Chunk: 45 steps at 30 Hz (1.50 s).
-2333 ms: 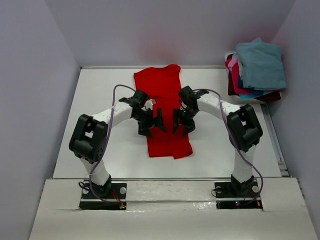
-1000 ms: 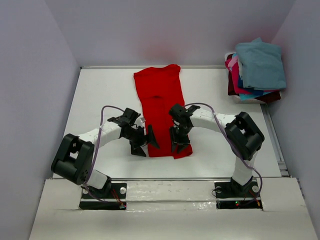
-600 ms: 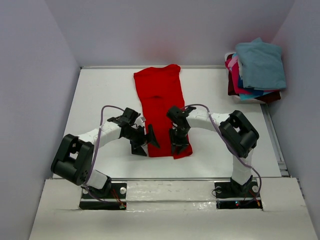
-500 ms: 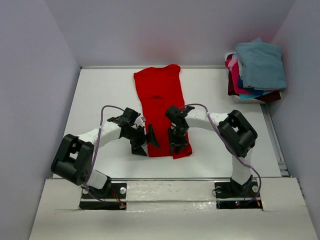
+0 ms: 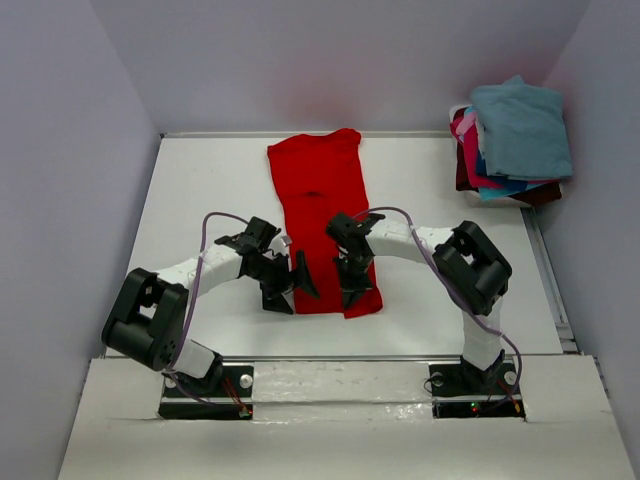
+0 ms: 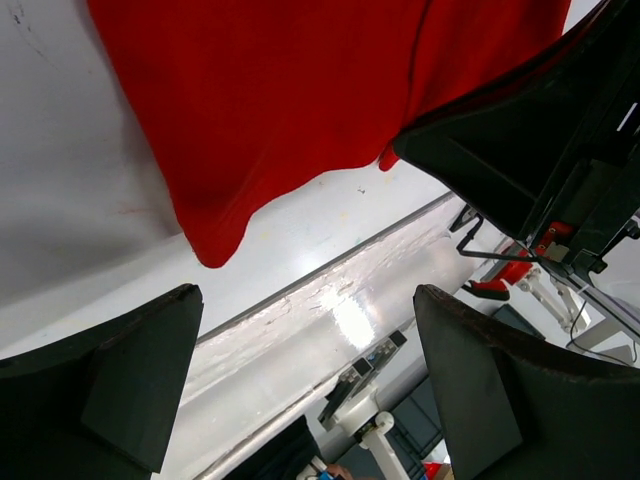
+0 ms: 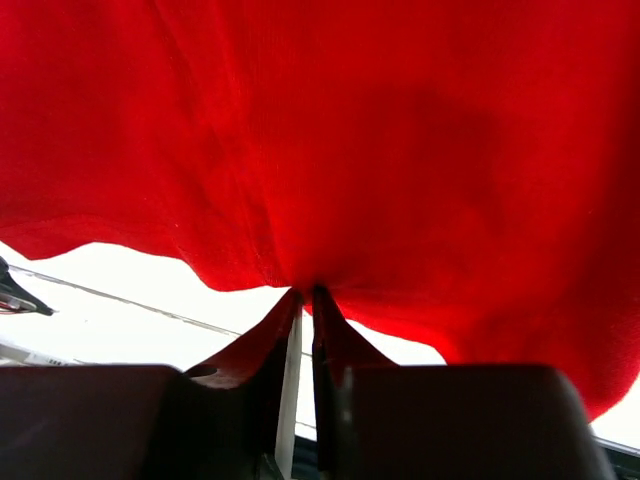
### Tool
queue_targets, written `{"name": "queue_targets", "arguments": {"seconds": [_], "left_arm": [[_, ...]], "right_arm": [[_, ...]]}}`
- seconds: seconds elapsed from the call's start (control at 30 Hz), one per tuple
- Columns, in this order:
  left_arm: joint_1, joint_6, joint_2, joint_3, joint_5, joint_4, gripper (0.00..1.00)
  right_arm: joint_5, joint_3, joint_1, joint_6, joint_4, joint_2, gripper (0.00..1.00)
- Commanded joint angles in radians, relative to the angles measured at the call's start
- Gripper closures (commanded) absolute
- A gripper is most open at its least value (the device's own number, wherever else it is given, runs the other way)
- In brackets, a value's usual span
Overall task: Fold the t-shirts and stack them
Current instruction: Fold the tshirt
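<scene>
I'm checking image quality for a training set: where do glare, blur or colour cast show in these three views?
Top external: even light, a faint red cast on the back wall above the red t-shirt. Left wrist: bright glare on the glossy front strip. Right wrist: the cloth is soft-focus, the table behind washed out white.

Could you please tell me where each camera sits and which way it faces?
Top external: above and behind the bases, looking down on the table; both arms show whole.
Left wrist: on the left gripper, facing the red t-shirt's near corner; its two spread fingers show.
Right wrist: on the right gripper, facing the hem it pinches; its closed fingers show.
Shared: all see that red t-shirt.
</scene>
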Motion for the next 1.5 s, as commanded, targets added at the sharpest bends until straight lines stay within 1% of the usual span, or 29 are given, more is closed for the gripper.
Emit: {"name": "queue_targets", "arguments": {"seconds": [0.0,0.07,0.3,0.37,0.57,0.93,1.1,1.13,1.17,1.2,1.27,1.3,1.4,1.47], "left_arm": [[-0.006,0.022,-0.016,-0.013,0.022,-0.008,0.01],[-0.006,0.022,-0.016,-0.018,0.022,-0.008,0.01],[-0.006,0.024,-0.017,-0.027,0.022,-0.003,0.01],[-0.006,0.022,-0.021,-0.033,0.020,0.000,0.01],[-0.006,0.020,-0.021,-0.045,0.025,0.009,0.01],[-0.006,0.024,-0.013,-0.056,0.028,0.020,0.01],[-0.006,0.027,-0.010,-0.050,0.031,0.018,0.01],[-0.006,0.027,-0.010,-0.048,0.031,0.018,0.01],[-0.006,0.027,-0.011,-0.048,0.031,0.018,0.01],[-0.006,0.028,-0.011,-0.051,0.033,0.018,0.01],[-0.006,0.030,-0.013,-0.052,0.034,0.016,0.01],[-0.006,0.030,-0.013,-0.053,0.034,0.016,0.01],[-0.006,0.033,-0.010,-0.055,0.036,0.016,0.01],[-0.006,0.033,-0.008,-0.053,0.034,0.018,0.01]], "right_arm": [[0.017,0.005,0.008,0.008,-0.014,-0.040,0.88],[0.017,0.001,0.008,0.011,-0.014,-0.049,0.91],[0.031,0.006,0.008,0.013,-0.030,-0.069,0.91],[0.031,0.015,0.008,0.009,-0.038,-0.074,0.93],[0.030,0.050,0.008,0.008,-0.063,-0.088,0.93],[0.017,0.126,0.036,0.002,-0.093,-0.063,0.93],[0.013,0.123,0.045,-0.001,-0.087,-0.040,0.93],[0.011,0.121,0.045,-0.001,-0.084,-0.031,0.90],[0.013,0.121,0.045,-0.003,-0.083,-0.028,0.90],[0.016,0.113,0.045,-0.003,-0.081,-0.026,0.81],[0.022,0.107,0.045,-0.004,-0.078,-0.025,0.70],[0.023,0.104,0.054,-0.006,-0.075,-0.028,0.59],[0.019,0.097,0.054,-0.014,-0.066,-0.037,0.47],[0.010,0.098,0.054,-0.015,-0.058,-0.042,0.46]]}}
